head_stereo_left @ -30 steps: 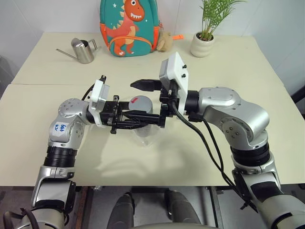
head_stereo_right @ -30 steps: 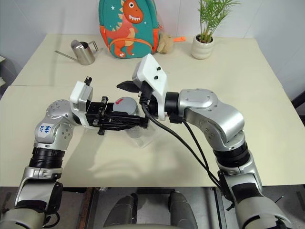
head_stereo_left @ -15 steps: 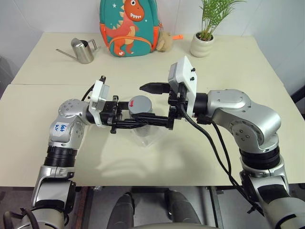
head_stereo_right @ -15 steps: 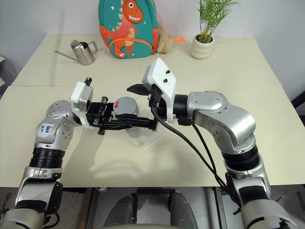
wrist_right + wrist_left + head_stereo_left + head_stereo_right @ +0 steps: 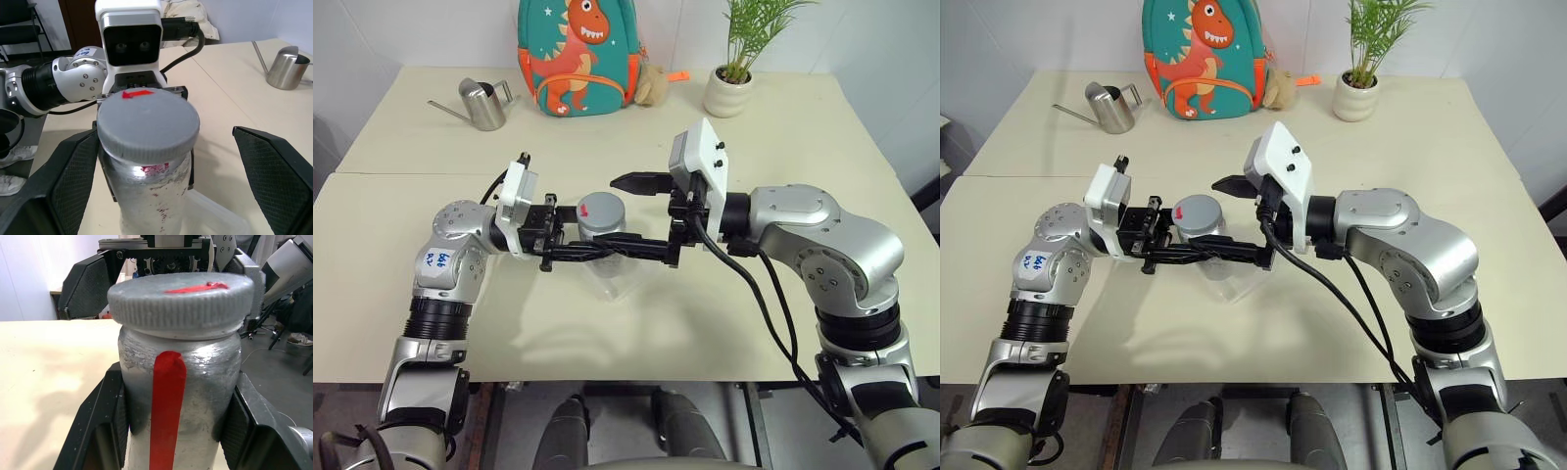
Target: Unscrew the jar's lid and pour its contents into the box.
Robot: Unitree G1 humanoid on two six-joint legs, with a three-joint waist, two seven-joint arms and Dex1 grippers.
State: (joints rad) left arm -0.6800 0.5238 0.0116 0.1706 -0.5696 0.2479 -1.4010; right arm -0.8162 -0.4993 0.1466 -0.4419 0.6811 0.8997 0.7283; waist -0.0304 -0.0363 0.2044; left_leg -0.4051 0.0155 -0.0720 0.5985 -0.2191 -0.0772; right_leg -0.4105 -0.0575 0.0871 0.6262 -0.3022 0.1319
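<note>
Left wrist view showed the jar [image 5: 178, 396] clamped at its body between the two black fingers [image 5: 110, 416] of the left end effector [image 5: 597, 251], shut tight on it. Held upright above the bench [image 5: 724, 323], over the box [image 5: 612, 282], lid [image 5: 178, 301] on top, not yet off.

Right end effector [image 5: 646, 217] stood at full spread, holding nothing, one textured finger [image 5: 73, 171] on either side of the lid but apart from it; pointed level toward the jar from the opposite side.

Handling, as a judgement: a small, stiff, probably light container; silvery-grey wall looked rough and mottled, likely painted, so fair friction for the pads. Red stripe [image 5: 167, 401] ran down its side. Lid round, flat, grey, with a fine ribbed rim and a red mark [image 5: 137, 93] on top; ribs the sensible place to pinch, square across the rim, while the left grip resists the twist lower down. Risk of the jar turning inside the left fingers if the thread proves stiff.

Box of clear thin plastic, shallow with rounded corners; likely light and easily nudged. Contents hidden inside the jar.

Further back on the bench: steel watering can [image 5: 481, 103], dinosaur backpack [image 5: 576, 54], potted plant [image 5: 732, 83].
</note>
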